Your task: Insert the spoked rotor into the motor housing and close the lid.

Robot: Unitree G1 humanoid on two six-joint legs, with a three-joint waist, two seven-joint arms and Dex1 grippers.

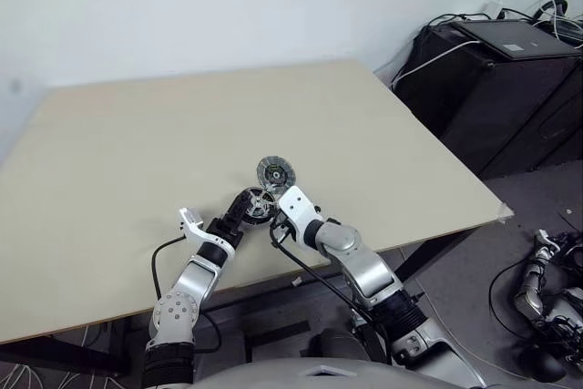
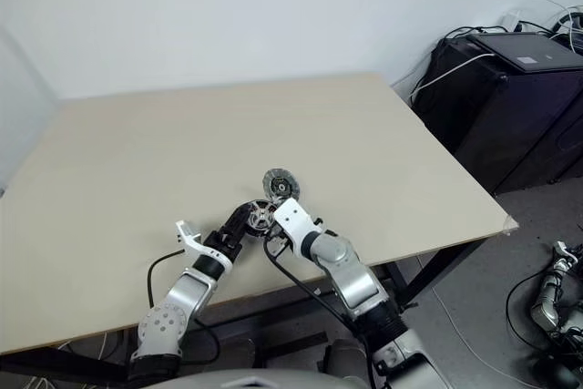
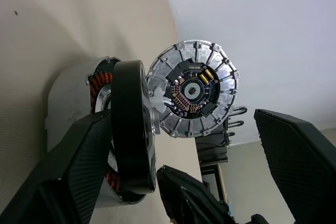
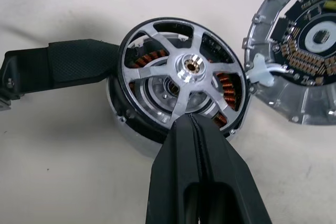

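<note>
The spoked rotor (image 4: 185, 72), silver with a dark rim, lies on top of the motor housing (image 4: 128, 129). Copper windings show through its spokes. My right gripper (image 4: 192, 118) is shut, with its tips pressed on the rotor's near spoke. My left gripper (image 1: 239, 213) is open wide. One of its fingers (image 4: 71, 65) lies against the housing's side, and the other finger (image 3: 296, 156) stands well clear of it. The lid (image 4: 310, 51) stands on edge right beside the housing, dark face with small parts turned toward me. In the left eye view the lid (image 1: 275, 171) is just beyond the rotor (image 1: 260, 205), well back from the table's front edge.
The beige table (image 1: 137, 134) is bare beyond the parts. A black cabinet (image 1: 496, 88) with cables stands off the table's right side. Dark equipment (image 1: 547, 298) lies on the floor at the right.
</note>
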